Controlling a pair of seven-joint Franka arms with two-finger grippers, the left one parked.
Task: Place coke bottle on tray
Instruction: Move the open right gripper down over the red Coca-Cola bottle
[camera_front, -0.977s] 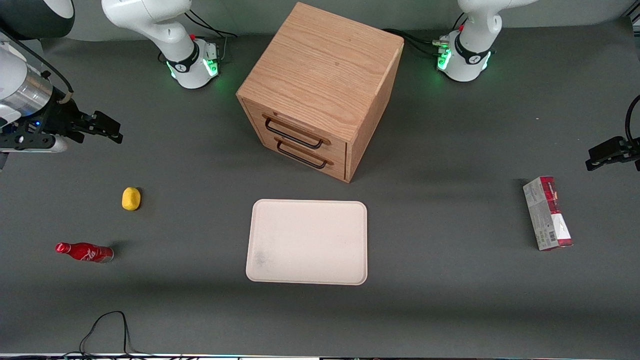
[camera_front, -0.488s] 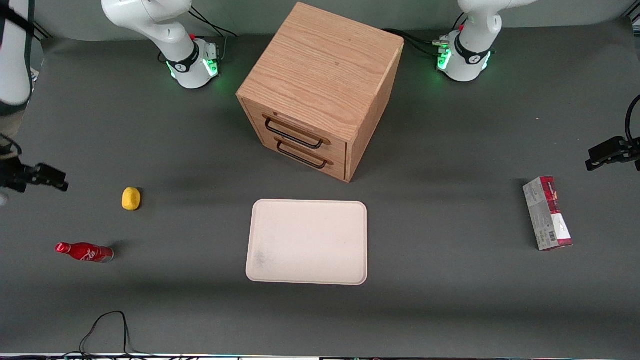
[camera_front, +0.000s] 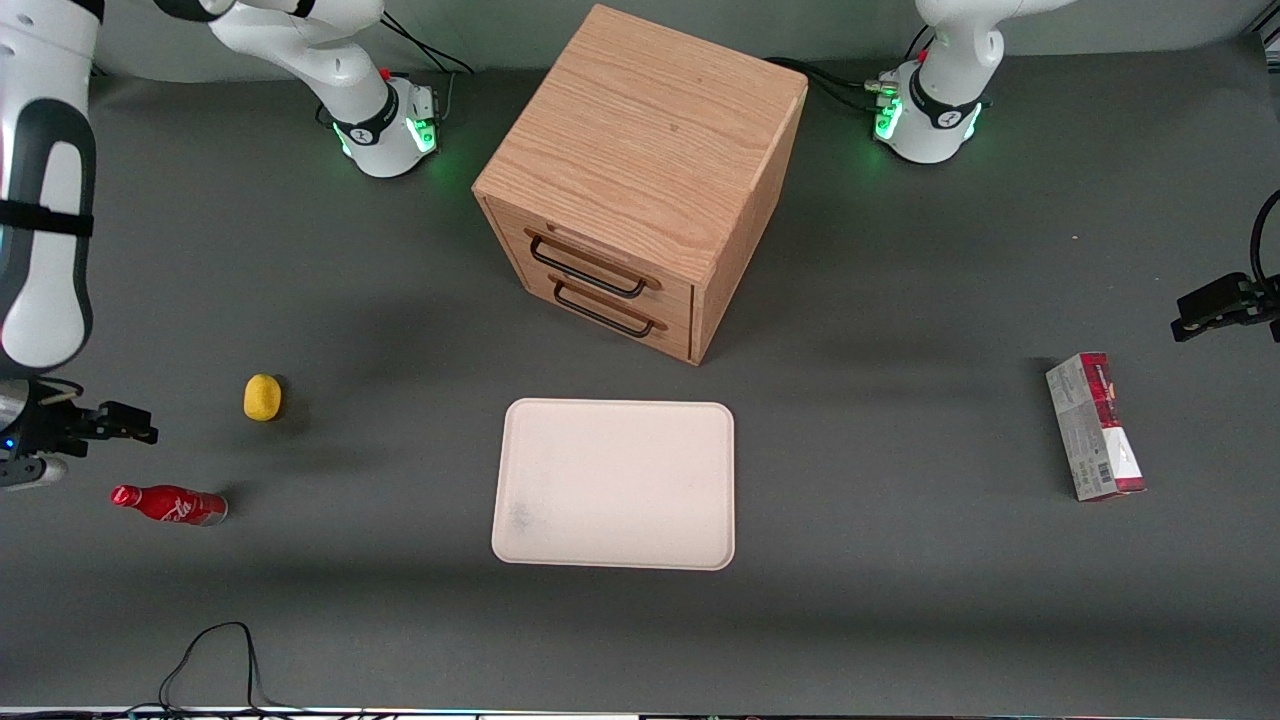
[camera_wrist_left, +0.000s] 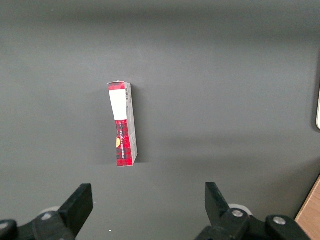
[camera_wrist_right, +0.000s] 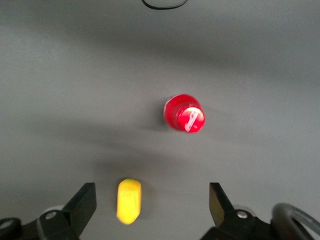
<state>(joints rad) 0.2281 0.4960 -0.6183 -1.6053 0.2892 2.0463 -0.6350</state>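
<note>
The coke bottle (camera_front: 170, 504) stands upright on the desk at the front view's lower left, well apart from the tray (camera_front: 614, 484). The gripper (camera_front: 128, 434) hovers well above the desk, jaws spread — to be centred over the cap, then lowered past the narrow neck.

Even overhead light; soft shadows; right wrist view motion-blurred.
</note>
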